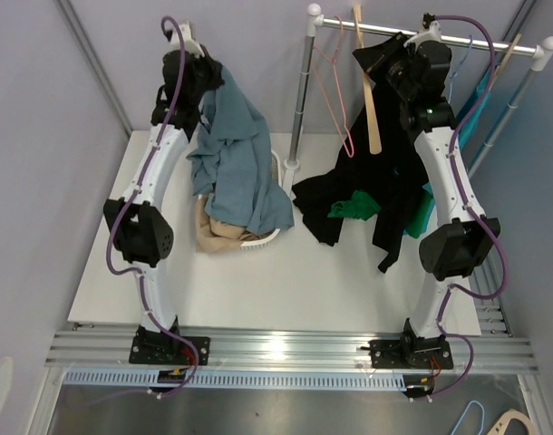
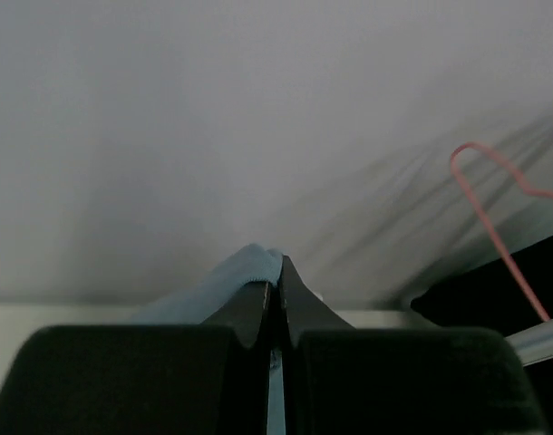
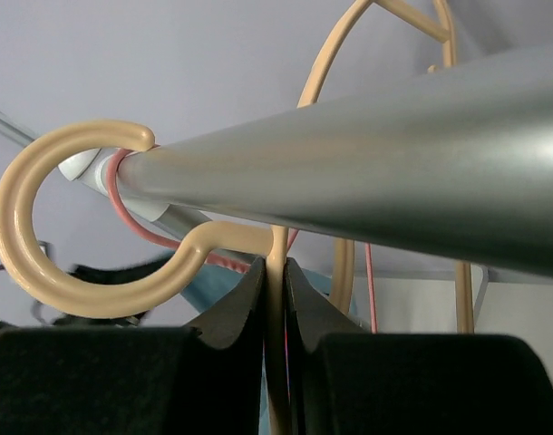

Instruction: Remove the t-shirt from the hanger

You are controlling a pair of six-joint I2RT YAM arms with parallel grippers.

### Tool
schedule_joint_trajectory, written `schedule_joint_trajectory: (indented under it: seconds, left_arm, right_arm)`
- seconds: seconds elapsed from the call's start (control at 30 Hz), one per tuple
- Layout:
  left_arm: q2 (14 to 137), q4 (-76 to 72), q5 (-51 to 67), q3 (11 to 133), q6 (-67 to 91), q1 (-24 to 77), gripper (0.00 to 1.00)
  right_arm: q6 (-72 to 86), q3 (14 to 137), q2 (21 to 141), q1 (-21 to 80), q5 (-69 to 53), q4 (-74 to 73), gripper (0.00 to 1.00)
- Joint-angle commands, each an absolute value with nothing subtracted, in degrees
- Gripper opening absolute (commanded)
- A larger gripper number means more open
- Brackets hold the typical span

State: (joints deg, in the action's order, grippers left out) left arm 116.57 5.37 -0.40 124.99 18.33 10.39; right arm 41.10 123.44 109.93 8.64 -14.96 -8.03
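Note:
My left gripper is raised at the back left and shut on a blue-grey t-shirt, which hangs down from it into a white basket. In the left wrist view a fold of the blue fabric is pinched between the fingertips. My right gripper is up at the metal rail and shut on the neck of a beige hanger. In the right wrist view the hanger's hook curls beside the rail, and its neck sits between the closed jaws.
A pink wire hanger hangs on the rail. Black garments with a green piece hang from the rail. Beige cloth lies in the basket. A teal garment hangs at the far right. The rack's post stands mid-table.

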Motion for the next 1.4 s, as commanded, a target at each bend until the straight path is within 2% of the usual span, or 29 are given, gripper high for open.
schedule_joint_trajectory:
  seconds: [0.0,0.07,0.17,0.2,0.3,0.63,0.73,0.9,1.2,1.3,1.33,1.37]
  left_arm:
    - [112.2,13.4,-0.5,115.9,29.6,10.2,0.01]
    - [109.3,16.2,-0.4,112.9,30.6,11.2,0.01]
    - [101.7,15.0,-2.9,100.9,32.2,14.5,0.01]
    - [99.1,13.4,-3.9,91.4,31.8,16.9,0.01]
    - [88.8,8.3,-9.2,78.8,30.9,21.8,0.01]
    - [69.8,8.4,-14.4,64.0,30.3,28.0,0.01]
    - [71.0,9.5,-16.4,62.1,30.8,26.5,0.01]
    - [77.6,10.3,-7.1,64.9,33.1,21.1,0.01]
    - [87.3,11.4,-2.8,70.6,34.5,19.7,0.02]
    - [89.1,11.6,-1.8,71.5,34.9,18.8,0.21]
    - [89.4,11.6,-1.6,71.5,34.9,18.6,0.36]
    - [89.6,11.6,-1.4,71.5,35.1,18.1,0.44]
  right_arm:
    - [39.9,123.1,108.5,8.5,-13.0,-6.3,0.0]
    - [40.1,121.7,108.1,8.4,-12.0,-5.8,0.0]
    - [40.3,121.0,107.8,8.4,-10.6,-5.5,0.0]
    - [40.4,120.5,107.6,8.1,-10.3,-5.6,0.0]
    - [40.7,120.0,107.7,7.7,-10.5,-5.4,0.01]
    - [41.1,119.7,108.5,7.2,-10.2,-5.1,0.01]
    - [41.5,119.8,108.6,7.1,-10.5,-4.8,0.04]
    - [41.7,120.0,108.7,7.0,-10.3,-4.8,0.06]
    - [43.0,123.9,111.5,7.5,-9.0,-6.6,0.09]
    - [42.5,123.8,111.8,8.2,-6.5,-6.7,0.09]
    - [42.3,123.8,111.7,8.4,-5.8,-6.8,0.1]
    - [42.1,123.7,111.7,8.8,-4.1,-6.9,0.16]
